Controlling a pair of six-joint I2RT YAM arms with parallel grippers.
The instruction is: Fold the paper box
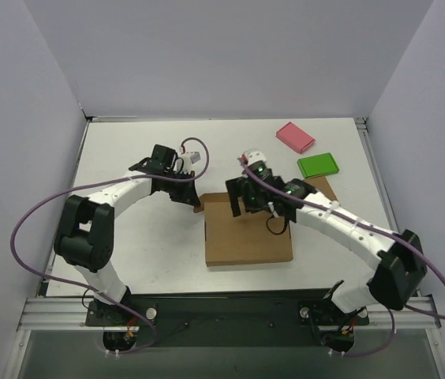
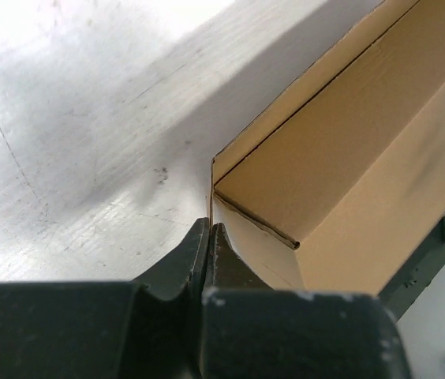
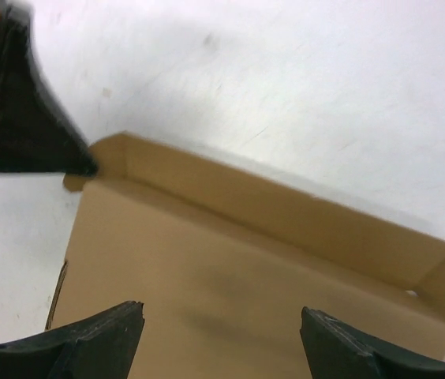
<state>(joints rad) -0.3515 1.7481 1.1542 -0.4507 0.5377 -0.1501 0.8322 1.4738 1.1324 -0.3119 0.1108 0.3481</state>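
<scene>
The paper box [image 1: 250,241] lies in the middle of the table as a brown cardboard sheet with its far wall folded up. My left gripper [image 1: 196,204] is at the box's far left corner. In the left wrist view its jaws [image 2: 209,225] are shut on the thin upright corner wall of the box [image 2: 349,158]. My right gripper [image 1: 240,201] hovers over the far part of the box. In the right wrist view it is open [image 3: 221,309] above the flat panel [image 3: 207,260] with nothing between its fingers. The left gripper's black finger [image 3: 25,118] shows there, touching the corner.
A pink block [image 1: 295,136] and a green block [image 1: 318,165] lie at the back right of the white table [image 1: 143,245]. A small brown block [image 1: 324,187] sits beside the right arm. Grey walls enclose the table on three sides.
</scene>
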